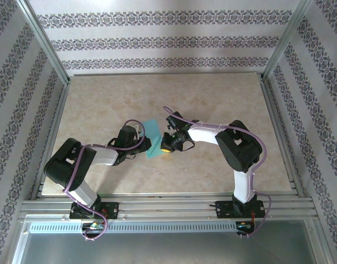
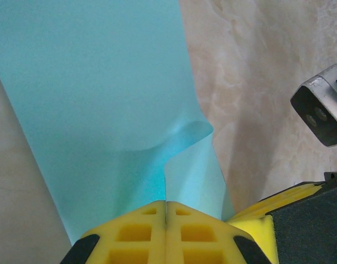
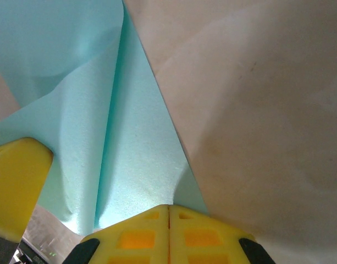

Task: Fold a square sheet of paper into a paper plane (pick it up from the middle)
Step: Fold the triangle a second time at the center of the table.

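**Thin turquoise-blue square sheet of paper (image 1: 153,137) lifted at its near edge, folding barely begun**

The pick-up is judged done, but only 1 lengthwise crease can be made out in the right wrist view. No pointed nose or wings have been formed, so nearly every fold is judged left to do. Nearest the bases, the left gripper (image 1: 143,145) is seen closed tight, its yellow fingertips (image 2: 135,234) pressed together on the sheet's near edge. Just beside it, the right gripper (image 1: 165,146) is likewise clamped on the same edge. Between the 2 grips the paper is buckled upward. Beyond them the sheet is stretched away over the beige marbled tabletop (image 1: 223,99), near its middle.
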